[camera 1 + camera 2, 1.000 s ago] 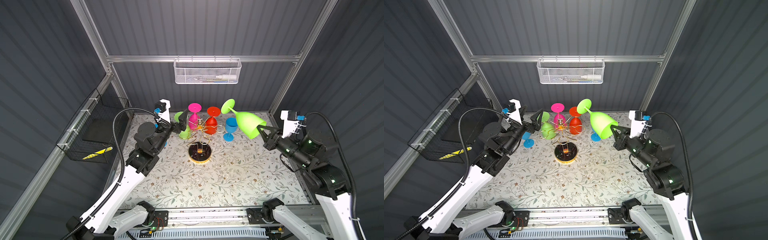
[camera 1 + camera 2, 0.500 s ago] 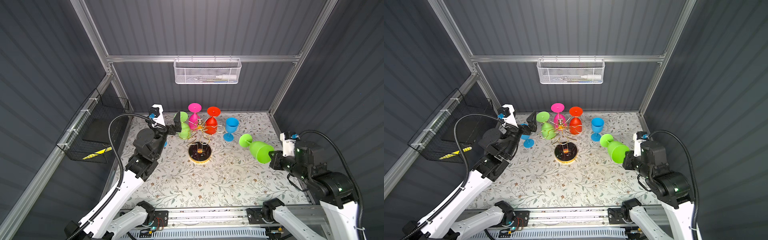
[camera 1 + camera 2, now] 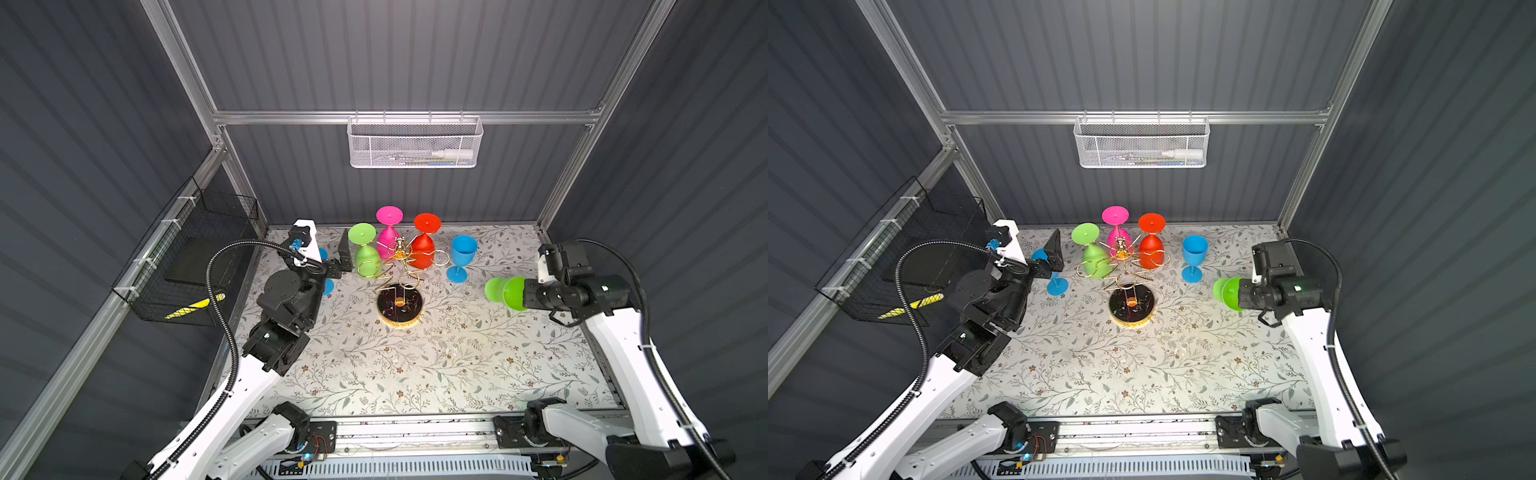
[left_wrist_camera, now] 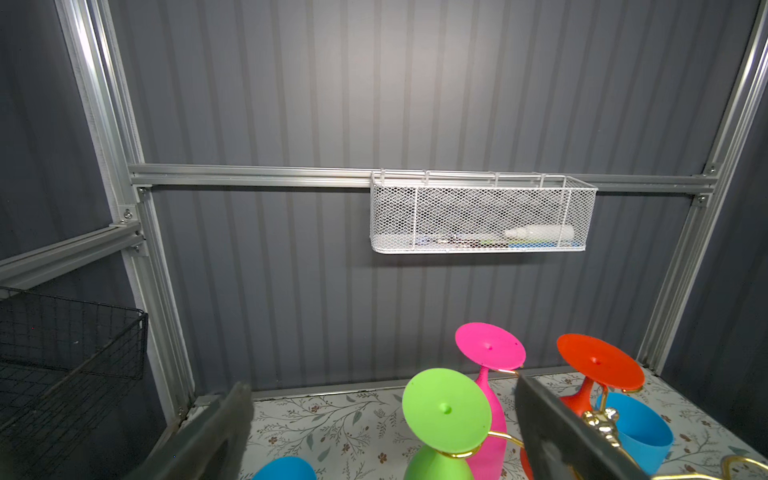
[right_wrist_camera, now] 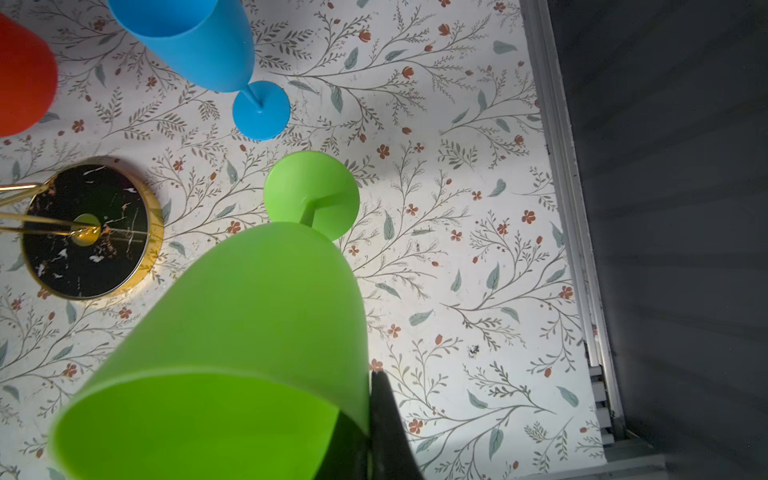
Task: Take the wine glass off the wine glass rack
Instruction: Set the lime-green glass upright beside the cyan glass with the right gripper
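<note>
Wine glass rack (image 3: 400, 305) at centre, glasses (image 3: 423, 253) hanging on it, standing glass (image 3: 463, 251) to its right, mesh basket (image 3: 415, 145) behind

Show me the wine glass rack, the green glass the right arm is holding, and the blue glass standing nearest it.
wine glass rack (image 3: 400, 306): in a top view, on its black base.
held green glass (image 5: 249, 311): right wrist view, on its bowl.
blue glass (image 3: 463, 248): in a top view, on its bowl.

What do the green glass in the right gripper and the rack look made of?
Held green wine glass: probably plastic, opaque and matte, with the rim glowing faintly translucent. The wine glass rack: thin metal wire, polished gold finish, bright glints. Its base: glossy black disc with white marble-like veins and a gold rim; real stone or print, cannot tell.
</note>
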Available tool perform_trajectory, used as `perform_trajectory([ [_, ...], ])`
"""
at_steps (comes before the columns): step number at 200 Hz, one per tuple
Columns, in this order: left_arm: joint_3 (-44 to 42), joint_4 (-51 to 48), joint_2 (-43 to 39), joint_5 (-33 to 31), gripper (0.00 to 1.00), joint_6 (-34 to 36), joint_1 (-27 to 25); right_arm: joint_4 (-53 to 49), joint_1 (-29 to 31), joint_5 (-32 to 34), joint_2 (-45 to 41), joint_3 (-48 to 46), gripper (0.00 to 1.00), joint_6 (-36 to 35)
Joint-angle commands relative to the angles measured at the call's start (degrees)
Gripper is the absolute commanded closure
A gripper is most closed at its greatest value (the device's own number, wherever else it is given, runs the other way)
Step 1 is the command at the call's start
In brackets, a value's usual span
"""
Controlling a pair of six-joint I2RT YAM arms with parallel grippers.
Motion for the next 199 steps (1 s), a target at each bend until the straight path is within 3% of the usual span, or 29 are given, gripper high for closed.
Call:
perform_trajectory([
  [1,-1.0,-0.1,-0.8,-2.5,0.01,3.0,0.3,3.8,-1.8,-1.5,4.7,2.8,1.0,-2.6],
  [132,1.2,-3.1,2.2,-4.2,0.01,0.1,0.3,2.0,-4.3,-1.6,35.5,23.2,0.99,-8.2],
  [199,2.5,-5.8,4.0,-7.1,0.0,-1.4,1.1,1.3,-4.4,-2.7,43.0,29.0,0.88,-8.7],
])
